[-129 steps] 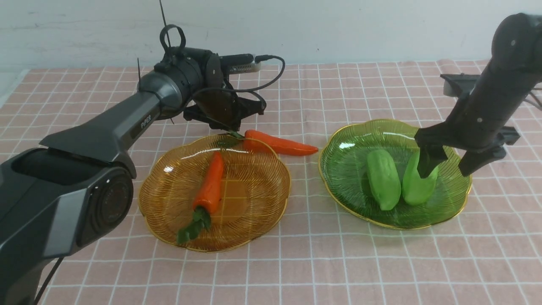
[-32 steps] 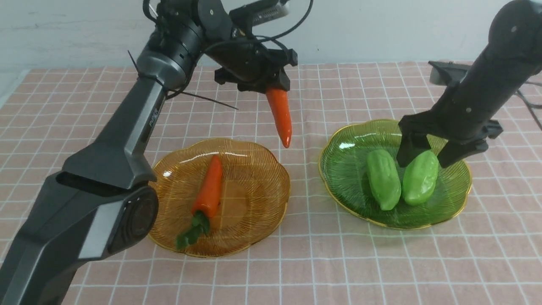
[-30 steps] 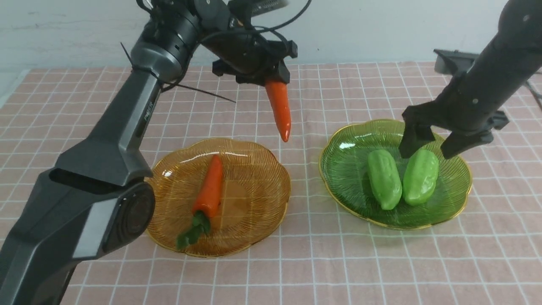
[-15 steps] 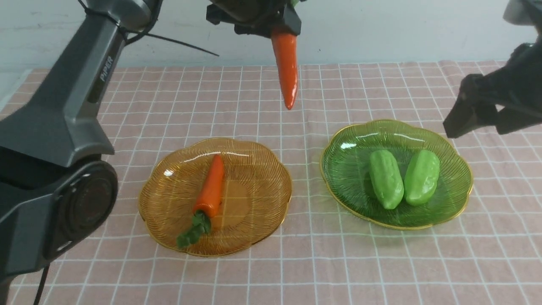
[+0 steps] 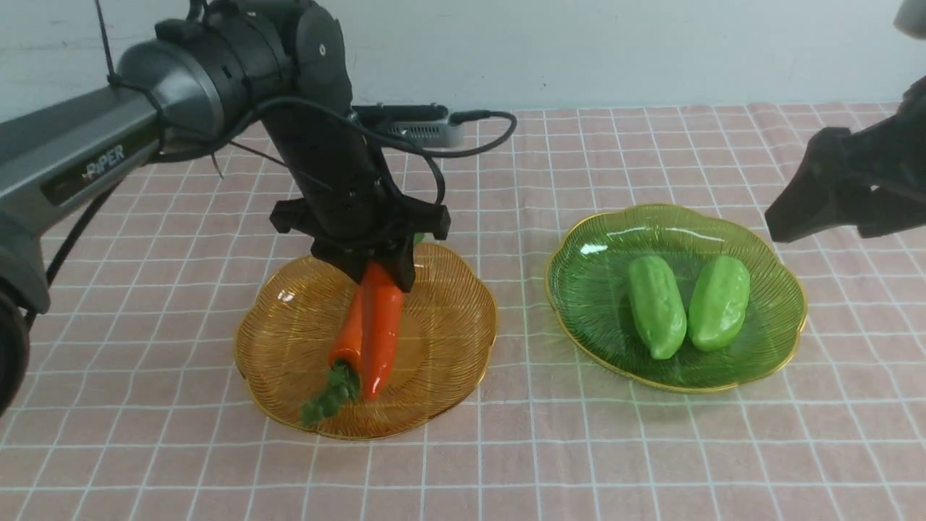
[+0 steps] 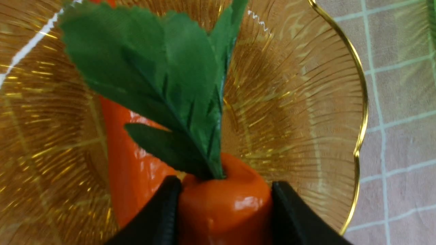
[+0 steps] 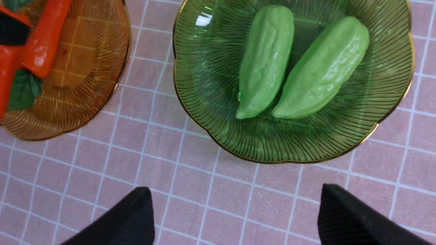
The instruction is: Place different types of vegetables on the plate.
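My left gripper (image 5: 376,271) is shut on the thick end of an orange carrot (image 5: 381,329). The carrot hangs tip down, its tip on the amber plate (image 5: 441,347), beside a second carrot (image 5: 347,339) lying there. In the left wrist view the fingers (image 6: 163,214) pinch the held carrot (image 6: 224,207) below its green leaves (image 6: 163,78). Two light-green gourds (image 5: 655,306) (image 5: 718,302) lie side by side in the green plate (image 5: 593,289). My right gripper (image 7: 235,212) is open and empty, raised off the green plate's right side (image 5: 839,195).
A pink checked cloth (image 5: 550,449) covers the table. The two plates stand side by side with a gap of cloth between them. A grey wall runs along the back.
My left gripper has come down from high above the table, bringing the carrot onto the amber plate beside the first one. My right gripper stays lifted off the gourds, open.
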Available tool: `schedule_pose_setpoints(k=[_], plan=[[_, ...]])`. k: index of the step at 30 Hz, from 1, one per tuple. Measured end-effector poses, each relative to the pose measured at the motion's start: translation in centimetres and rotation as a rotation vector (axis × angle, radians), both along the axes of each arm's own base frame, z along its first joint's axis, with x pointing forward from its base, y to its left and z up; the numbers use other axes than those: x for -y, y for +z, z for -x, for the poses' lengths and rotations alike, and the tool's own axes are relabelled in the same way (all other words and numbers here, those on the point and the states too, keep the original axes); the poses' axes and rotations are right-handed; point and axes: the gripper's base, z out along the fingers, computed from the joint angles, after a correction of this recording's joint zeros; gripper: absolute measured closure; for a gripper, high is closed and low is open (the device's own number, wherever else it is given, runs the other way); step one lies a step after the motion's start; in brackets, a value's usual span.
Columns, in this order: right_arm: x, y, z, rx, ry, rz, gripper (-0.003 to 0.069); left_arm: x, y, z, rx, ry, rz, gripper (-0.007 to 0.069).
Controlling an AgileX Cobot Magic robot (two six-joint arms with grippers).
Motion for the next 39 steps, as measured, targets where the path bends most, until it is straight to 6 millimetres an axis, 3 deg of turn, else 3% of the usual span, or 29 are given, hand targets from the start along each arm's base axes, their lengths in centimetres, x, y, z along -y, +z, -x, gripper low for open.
schedule_pose_setpoints(k=[5, 8, 10, 13, 15, 16, 19, 21, 22, 23, 25, 27, 30, 33, 35, 39], plan=[[-0.2, 0.0, 0.0, -0.005, 0.001, -0.024, 0.0069, 0.3, -1.0, -0.7, 0.022, 0.012, 0.015, 0.0354], [-0.4, 0.1, 0.1, -0.004, 0.014, -0.049, 0.0069, 0.5, -1.6, -1.3, 0.056, 0.023, 0.029, 0.0277], [-0.7, 0.7, 0.6, 0.018, 0.043, -0.075, 0.0071, 0.5, -1.6, -1.3, 0.056, 0.013, 0.024, 0.0137], [-0.5, 3.0, 2.8, 0.106, 0.066, -0.103, 0.0106, 0.4, -1.6, -1.1, 0.034, 0.004, 0.011, 0.0057], [-0.2, 5.1, 5.3, 0.196, 0.073, -0.107, 0.0167, 0.3, -1.2, -0.9, 0.006, -0.005, 0.003, 0.0056], [0.0, 5.7, 6.2, 0.229, 0.075, -0.103, 0.0195, 0.3, -0.8, -0.8, -0.008, -0.011, -0.001, 0.0085], [1.0, 8.2, 10.5, 0.364, 0.077, -0.073, 0.0352, 0.4, 1.4, -0.8, 0.023, -0.026, 0.008, 0.0321], [2.0, 9.1, 14.6, 0.501, 0.056, -0.039, 0.051, 0.2, 3.5, -0.2, 0.068, -0.044, 0.016, 0.0512], [2.6, 9.3, 16.5, 0.584, 0.037, -0.025, 0.0578, 0.0, 4.7, 0.3, 0.095, -0.049, 0.023, 0.056], [3.0, 9.3, 17.6, 0.661, 0.013, -0.008, 0.061, -0.4, 7.4, 1.5, 0.156, -0.055, 0.045, 0.0603], [4.2, 8.6, 20.9, 0.859, -0.053, 0.018, 0.0658, -1.0, 10.3, 3.2, 0.217, -0.055, 0.069, 0.0621], [5.1, 5.9, 23.4, 1.029, -0.128, 0.018, 0.0671, -2.1, 13.2, 6.2, 0.275, -0.055, 0.09, 0.0628], [5.5, 1.8, 24.3, 1.152, -0.179, -0.016, 0.0674, -3.9, 15.4, 10.8, 0.318, -0.056, 0.093, 0.0628], [5.6, -1.3, 24.3, 1.255, -0.204, -0.04, 0.0675, -5.8, 15.8, 15.4, 0.348, -0.052, 0.08, 0.0628], [5.7, -2.2, 24.3, 1.31, -0.214, -0.052, 0.0675, -7.2, 15.5, 18.8, 0.399, -0.043, 0.082, 0.0628], [5.7, -3.2, 24.1, 1.348, -0.223, -0.059, 0.0675, -9.8, 13.0, 25.5, 0.546, -0.015, 0.13, 0.0628]])
